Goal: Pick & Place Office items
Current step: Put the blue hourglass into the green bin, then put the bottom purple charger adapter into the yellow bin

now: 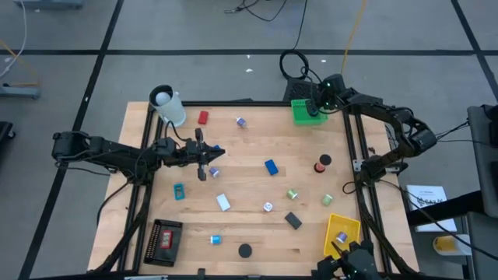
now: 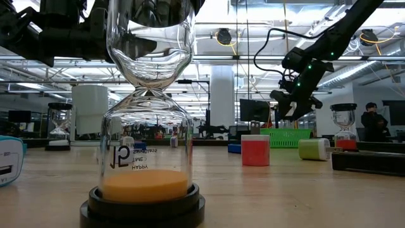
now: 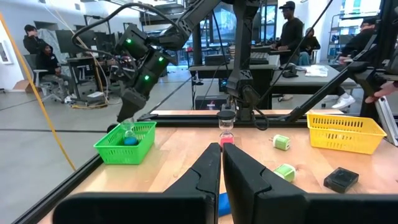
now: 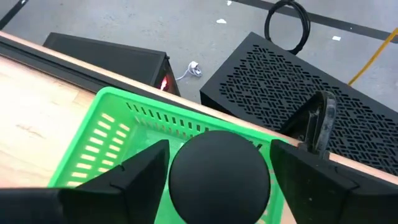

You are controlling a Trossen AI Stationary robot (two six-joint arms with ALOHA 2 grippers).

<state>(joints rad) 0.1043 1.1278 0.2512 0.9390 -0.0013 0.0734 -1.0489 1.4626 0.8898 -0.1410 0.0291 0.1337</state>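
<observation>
Wooden counter [image 1: 249,194] in an open lab. Your right gripper [image 4: 214,171] hangs over the green tray [image 1: 306,111] at one o'clock, jaws wide around a dark round disc [image 4: 217,171], probably mid-release. Next: lift clear. Left gripper [image 1: 208,154], centre-left, jaws closed, empty. Roughly fourteen office items [image 1: 271,166] scattered; three trays.
</observation>
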